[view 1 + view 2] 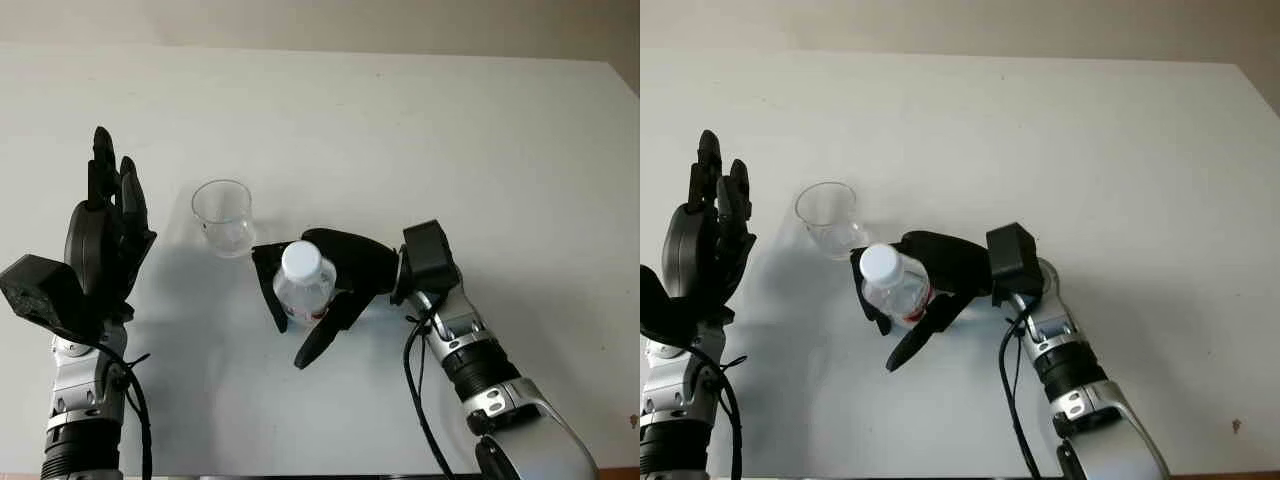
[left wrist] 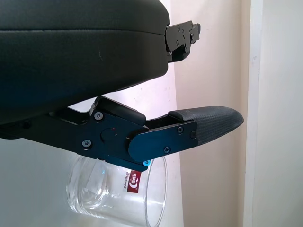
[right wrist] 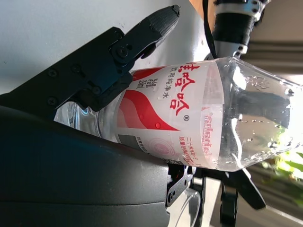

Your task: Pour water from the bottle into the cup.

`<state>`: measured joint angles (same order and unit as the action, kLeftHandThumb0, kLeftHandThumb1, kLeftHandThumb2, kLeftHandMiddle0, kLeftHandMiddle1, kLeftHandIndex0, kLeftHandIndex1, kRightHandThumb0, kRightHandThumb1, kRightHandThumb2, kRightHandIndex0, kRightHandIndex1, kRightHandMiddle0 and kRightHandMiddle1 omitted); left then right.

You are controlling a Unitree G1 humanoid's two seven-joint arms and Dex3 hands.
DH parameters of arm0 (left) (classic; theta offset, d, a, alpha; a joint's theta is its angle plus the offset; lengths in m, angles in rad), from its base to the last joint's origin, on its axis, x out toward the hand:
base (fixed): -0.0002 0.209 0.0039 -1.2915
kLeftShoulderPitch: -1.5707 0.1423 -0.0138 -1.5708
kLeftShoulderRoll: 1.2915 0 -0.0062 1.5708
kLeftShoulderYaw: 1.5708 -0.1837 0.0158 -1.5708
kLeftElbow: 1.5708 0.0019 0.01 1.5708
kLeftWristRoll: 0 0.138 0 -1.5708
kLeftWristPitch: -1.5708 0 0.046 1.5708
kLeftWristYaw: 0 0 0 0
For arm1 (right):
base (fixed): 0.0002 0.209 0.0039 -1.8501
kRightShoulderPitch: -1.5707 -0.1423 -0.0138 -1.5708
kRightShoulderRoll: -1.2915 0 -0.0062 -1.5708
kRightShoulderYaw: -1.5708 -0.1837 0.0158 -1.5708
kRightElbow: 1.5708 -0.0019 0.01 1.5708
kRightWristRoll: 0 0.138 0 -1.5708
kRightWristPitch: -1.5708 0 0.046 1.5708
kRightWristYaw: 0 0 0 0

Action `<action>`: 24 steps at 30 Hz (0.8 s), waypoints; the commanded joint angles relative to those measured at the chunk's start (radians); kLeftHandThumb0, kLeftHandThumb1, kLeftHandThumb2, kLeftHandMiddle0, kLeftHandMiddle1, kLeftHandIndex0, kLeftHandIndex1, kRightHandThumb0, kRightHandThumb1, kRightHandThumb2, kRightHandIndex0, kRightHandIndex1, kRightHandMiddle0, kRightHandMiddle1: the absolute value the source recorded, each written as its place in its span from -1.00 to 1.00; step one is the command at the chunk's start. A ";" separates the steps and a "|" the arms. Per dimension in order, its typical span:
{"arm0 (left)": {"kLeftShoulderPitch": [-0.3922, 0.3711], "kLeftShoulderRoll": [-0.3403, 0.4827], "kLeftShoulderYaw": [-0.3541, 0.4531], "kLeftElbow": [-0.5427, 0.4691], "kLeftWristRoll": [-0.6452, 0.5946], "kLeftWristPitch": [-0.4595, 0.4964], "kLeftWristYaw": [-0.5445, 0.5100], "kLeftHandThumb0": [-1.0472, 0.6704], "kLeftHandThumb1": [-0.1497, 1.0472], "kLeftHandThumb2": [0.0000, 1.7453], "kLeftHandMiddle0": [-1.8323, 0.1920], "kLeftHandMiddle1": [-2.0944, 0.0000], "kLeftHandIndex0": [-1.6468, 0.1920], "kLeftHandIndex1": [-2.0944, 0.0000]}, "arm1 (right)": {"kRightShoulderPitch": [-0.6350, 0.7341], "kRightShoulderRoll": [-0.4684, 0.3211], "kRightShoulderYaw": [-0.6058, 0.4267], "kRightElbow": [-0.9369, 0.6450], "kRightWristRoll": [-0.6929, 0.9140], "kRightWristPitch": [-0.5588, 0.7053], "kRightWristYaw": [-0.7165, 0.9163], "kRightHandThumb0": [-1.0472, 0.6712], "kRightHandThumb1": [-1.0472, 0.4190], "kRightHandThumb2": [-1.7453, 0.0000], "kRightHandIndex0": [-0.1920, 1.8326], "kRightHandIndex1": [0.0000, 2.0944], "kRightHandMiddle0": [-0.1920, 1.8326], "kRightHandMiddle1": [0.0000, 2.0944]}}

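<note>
Right hand (image 1: 320,290) is near the middle of the white tabletop (image 1: 450,130), its fingers wrapped around the bottle (image 1: 305,282), which has a white cap. Just far-left of it stands the clear cup (image 1: 224,216). Left hand (image 1: 105,235) is open, raised left of the cup.

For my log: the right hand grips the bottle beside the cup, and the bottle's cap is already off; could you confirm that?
Not quite: the white cap is on the bottle, as the left eye view shows. The rest holds: the right hand grips the bottle beside the cup. The left hand is open on the cup's other side.
</note>
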<state>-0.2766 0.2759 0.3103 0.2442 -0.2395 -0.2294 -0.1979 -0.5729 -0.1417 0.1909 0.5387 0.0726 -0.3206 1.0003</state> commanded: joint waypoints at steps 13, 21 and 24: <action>0.004 0.006 0.003 -0.007 -0.001 -0.006 -0.004 -0.72 1.00 -0.28 0.95 0.95 1.00 0.96 | 0.004 0.025 -0.095 -0.016 -0.012 -0.005 -0.380 0.02 -1.00 0.78 0.99 1.00 0.99 1.00; 0.001 0.000 -0.003 -0.004 0.006 -0.007 0.006 -0.72 1.00 -0.27 0.94 0.95 0.99 0.95 | -0.240 0.018 -0.160 0.168 -0.108 -0.003 -0.706 0.14 -0.95 0.46 1.00 1.00 1.00 1.00; 0.000 -0.001 -0.004 -0.007 0.003 0.000 0.007 -0.73 1.00 -0.27 0.94 0.95 0.99 0.95 | -0.338 -0.008 -0.141 0.268 -0.202 -0.023 -0.829 0.17 -0.85 0.39 1.00 1.00 1.00 1.00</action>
<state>-0.2768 0.2756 0.3069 0.2442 -0.2385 -0.2289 -0.1927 -0.8653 -0.1343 0.0425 0.7768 -0.1088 -0.3250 0.2003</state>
